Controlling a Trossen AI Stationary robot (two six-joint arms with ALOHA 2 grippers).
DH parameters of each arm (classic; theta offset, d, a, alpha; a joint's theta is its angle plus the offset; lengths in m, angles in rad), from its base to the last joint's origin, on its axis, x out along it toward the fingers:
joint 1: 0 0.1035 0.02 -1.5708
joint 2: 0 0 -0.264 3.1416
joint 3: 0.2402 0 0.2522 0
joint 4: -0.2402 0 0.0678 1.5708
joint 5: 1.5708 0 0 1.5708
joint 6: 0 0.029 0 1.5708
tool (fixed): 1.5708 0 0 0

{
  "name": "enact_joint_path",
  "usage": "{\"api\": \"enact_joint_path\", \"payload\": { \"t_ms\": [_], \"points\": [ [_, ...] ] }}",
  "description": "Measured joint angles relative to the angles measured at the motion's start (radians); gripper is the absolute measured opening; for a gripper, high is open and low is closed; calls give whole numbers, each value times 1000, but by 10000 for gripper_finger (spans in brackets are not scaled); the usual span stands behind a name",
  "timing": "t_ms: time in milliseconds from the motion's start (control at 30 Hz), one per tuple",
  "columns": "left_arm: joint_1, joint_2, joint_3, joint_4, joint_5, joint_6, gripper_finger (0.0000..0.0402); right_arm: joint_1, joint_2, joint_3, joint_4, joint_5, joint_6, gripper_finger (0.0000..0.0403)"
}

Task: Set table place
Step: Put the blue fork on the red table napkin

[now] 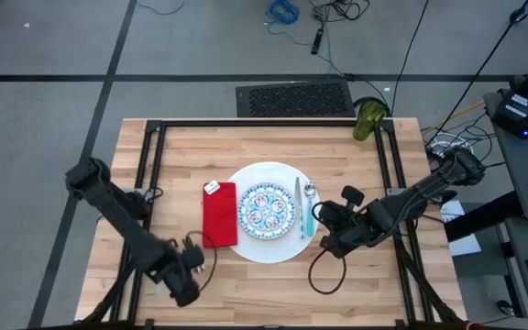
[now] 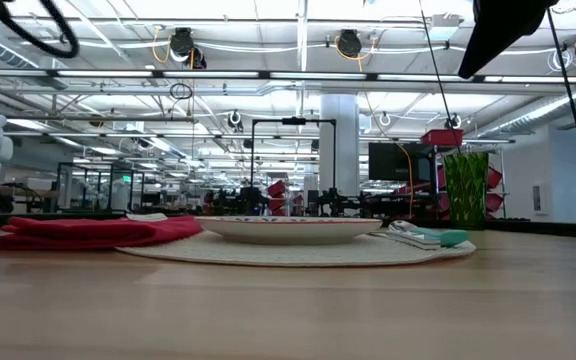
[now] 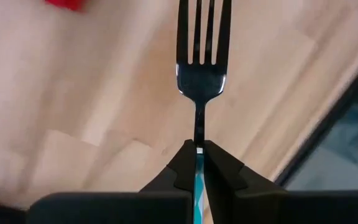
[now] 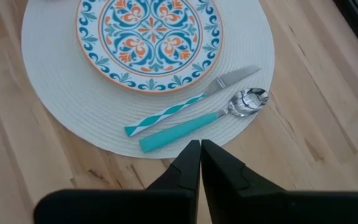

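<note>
**Fork pinched thin, napkin next**

My left gripper is closed on the fork at the top of its handle, near the table's front-left, by the red napkin. Such a narrow pinch could let it swivel or slip. The right gripper is closed, empty.

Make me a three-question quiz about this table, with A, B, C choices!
1. Where is the cup? A on the plate B at the table's far edge C on the napkin
2. What colour is the napkin? A red B blue C yellow
3. What does the left gripper hold? A nothing B a spoon C a fork

Answers: 1 B, it stands by the far rail, away from the plate. 2 A, it lies red beside the plate. 3 C, the left wrist view shows the fingers shut on the fork's handle.
</note>
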Motion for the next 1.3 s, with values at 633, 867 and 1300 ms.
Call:
{"api": "enact_joint_path", "payload": {
  "t_ms": [633,867,1300],
  "points": [
    [392,-193,-2,-48,47,314,0,-242,-5,0,22,-147,167,0],
    [480,-194,-2,-7,78,162,0,-397,-36,0,36,-191,-81,0],
    [615,-124,0,63,-13,-384,0,-622,-328,-336,448,-437,-728,0]
  ]
}}
